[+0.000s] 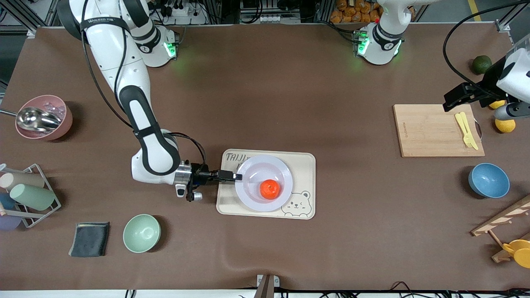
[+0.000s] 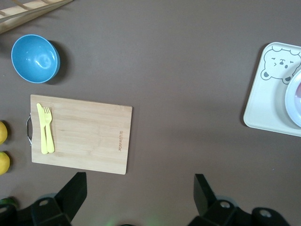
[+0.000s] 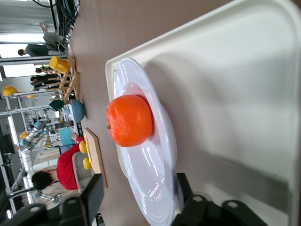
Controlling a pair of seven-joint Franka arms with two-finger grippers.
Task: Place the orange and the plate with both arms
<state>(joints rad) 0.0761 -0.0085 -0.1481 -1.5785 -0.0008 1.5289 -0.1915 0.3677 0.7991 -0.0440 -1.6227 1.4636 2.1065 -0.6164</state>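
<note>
The orange (image 1: 270, 189) lies in the pale lavender plate (image 1: 253, 196), which rests on the cream bear tray (image 1: 305, 165). My right gripper (image 1: 237, 176) is low at the plate's rim on the side toward the right arm's end. In the right wrist view the orange (image 3: 129, 120) sits on the plate (image 3: 155, 155) over the tray (image 3: 235, 94). My right gripper (image 3: 136, 195) is open and is above the rim. My left gripper (image 1: 450, 100) hangs open and empty over the table by the cutting board (image 1: 434, 130); it also shows in the left wrist view (image 2: 138, 193).
A yellow fork and knife (image 1: 466, 129) lie on the board. Lemons (image 1: 505, 124), a dark green fruit (image 1: 481, 64), a blue bowl (image 1: 488, 180) and a wooden rack (image 1: 503, 225) are at the left arm's end. A pink bowl (image 1: 62, 124), cup rack (image 1: 31, 194), cloth (image 1: 90, 239) and green bowl (image 1: 141, 233) are at the right arm's end.
</note>
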